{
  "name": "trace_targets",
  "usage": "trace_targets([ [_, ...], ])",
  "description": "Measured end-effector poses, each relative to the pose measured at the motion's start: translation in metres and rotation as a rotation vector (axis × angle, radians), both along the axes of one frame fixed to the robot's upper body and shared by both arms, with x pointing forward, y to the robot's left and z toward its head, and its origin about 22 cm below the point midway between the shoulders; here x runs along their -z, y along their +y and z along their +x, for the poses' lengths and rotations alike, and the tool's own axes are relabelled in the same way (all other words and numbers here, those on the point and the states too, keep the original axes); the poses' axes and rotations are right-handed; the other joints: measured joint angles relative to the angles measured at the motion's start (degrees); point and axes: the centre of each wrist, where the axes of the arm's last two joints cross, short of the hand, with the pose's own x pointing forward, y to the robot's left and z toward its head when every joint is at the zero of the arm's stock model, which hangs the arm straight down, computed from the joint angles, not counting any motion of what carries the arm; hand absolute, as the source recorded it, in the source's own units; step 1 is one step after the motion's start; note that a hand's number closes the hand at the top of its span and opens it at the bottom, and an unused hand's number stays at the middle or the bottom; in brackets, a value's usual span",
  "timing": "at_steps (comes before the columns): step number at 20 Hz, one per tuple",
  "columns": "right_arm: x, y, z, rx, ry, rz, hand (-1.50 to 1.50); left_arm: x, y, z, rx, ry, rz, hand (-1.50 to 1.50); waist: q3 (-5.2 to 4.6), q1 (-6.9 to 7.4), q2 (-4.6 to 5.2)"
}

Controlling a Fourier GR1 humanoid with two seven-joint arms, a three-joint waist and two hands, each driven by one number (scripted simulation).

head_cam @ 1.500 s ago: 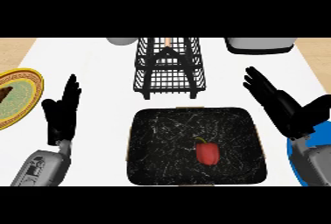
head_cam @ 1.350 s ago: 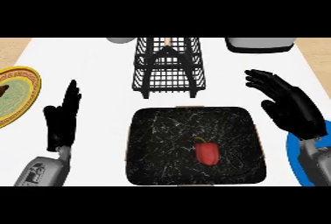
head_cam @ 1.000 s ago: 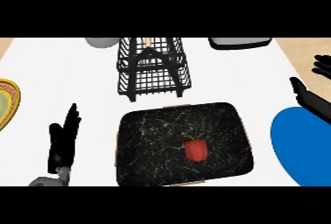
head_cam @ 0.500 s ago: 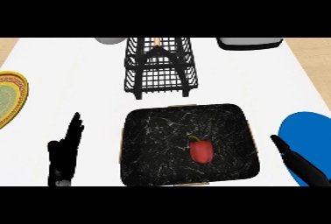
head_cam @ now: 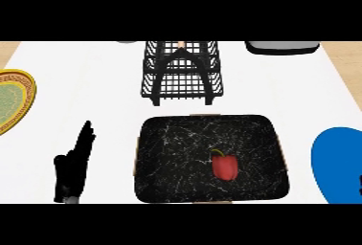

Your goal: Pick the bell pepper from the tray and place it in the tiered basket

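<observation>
One white counter (head_cam: pixel 84 95) fills nearly the whole view, with a tan surface (head_cam: pixel 10 46) showing past its far corners. On it stand a black wire tiered basket (head_cam: pixel 182 76) at the far middle, a black white-veined tray (head_cam: pixel 176 162) just before it, a yellow-rimmed plate (head_cam: pixel 10 98) at left and a blue plate (head_cam: pixel 339 158) at right. The red bell pepper (head_cam: pixel 225 166) lies in the tray, right of its centre, touched by nothing; the left hand (head_cam: pixel 74 165) rests beside the tray's left edge, fingers straight and released, while the right hand (head_cam: pixel 359 184) is only a dark sliver at the right edge, its state impossible to tell.
</observation>
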Motion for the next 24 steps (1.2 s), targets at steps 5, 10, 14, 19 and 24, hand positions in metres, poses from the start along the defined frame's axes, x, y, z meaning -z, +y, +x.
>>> trace_targets([
  [5,-0.007,0.003,-0.021,0.061,0.139,-0.125,-1.50,-0.001,-0.003,0.002,0.022,-0.011,0.003,0.00,-0.07,0.98,0.49],
  [10,-0.019,0.020,-0.025,0.139,0.209,-0.188,-1.50,-0.002,-0.008,0.003,0.042,-0.008,-0.003,0.00,0.05,2.23,0.66],
  [14,-0.023,0.038,-0.018,0.192,0.260,-0.250,-1.50,-0.002,-0.011,0.004,0.060,-0.009,-0.004,0.00,0.18,3.23,0.69],
  [19,-0.022,0.068,-0.005,0.239,0.368,-0.335,-1.50,-0.004,-0.011,0.007,0.074,0.000,-0.007,0.00,0.27,4.00,0.72],
  [24,-0.021,0.107,0.015,0.239,0.452,-0.395,-1.50,0.001,-0.015,0.006,0.076,0.000,-0.006,0.00,0.49,3.99,0.50],
])
